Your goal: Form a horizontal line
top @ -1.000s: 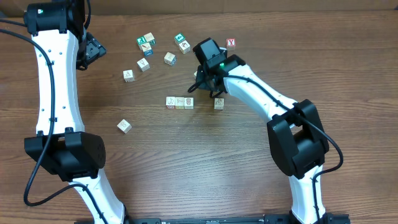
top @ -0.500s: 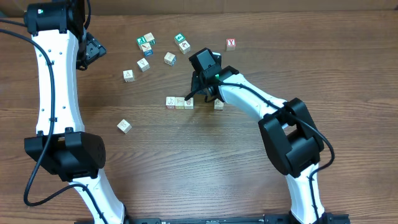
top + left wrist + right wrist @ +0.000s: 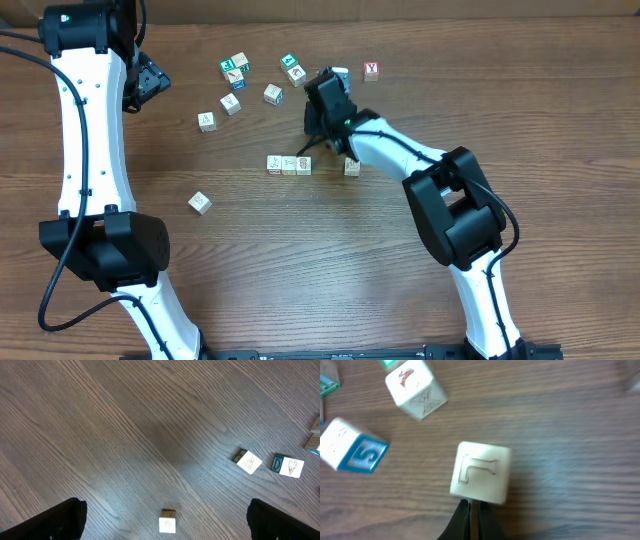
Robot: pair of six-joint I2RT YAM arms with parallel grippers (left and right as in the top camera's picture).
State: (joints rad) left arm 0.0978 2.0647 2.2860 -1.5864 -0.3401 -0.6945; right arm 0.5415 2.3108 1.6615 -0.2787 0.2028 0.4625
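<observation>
The horizontal line (image 3: 289, 164) is three pale cubes touching side by side at mid-table. A fourth pale cube (image 3: 352, 167) sits apart to their right, half under my right arm (image 3: 400, 150). My right gripper (image 3: 472, 507) is shut, empty, and its tips touch the near edge of a pale cube (image 3: 481, 477) printed with an L shape. That cube seems to be hidden under the wrist. My left gripper (image 3: 164, 507) hangs open high over the table at the back left (image 3: 147, 82), with a small cube (image 3: 167, 522) lying far below it.
Loose cubes lie at the back: an X-printed cube (image 3: 415, 387) (image 3: 296, 74), a blue-faced 5 cube (image 3: 352, 445), teal-faced cubes (image 3: 288, 62) (image 3: 231, 68), a red Y cube (image 3: 371, 69). Pale cubes (image 3: 207, 121) (image 3: 273, 94) and a lone cube (image 3: 200, 202) lie left.
My right wrist has swung left and toward the back, away from the lone fourth cube, and the elbow has followed left. The cubes in the row and the left arm have not moved.
</observation>
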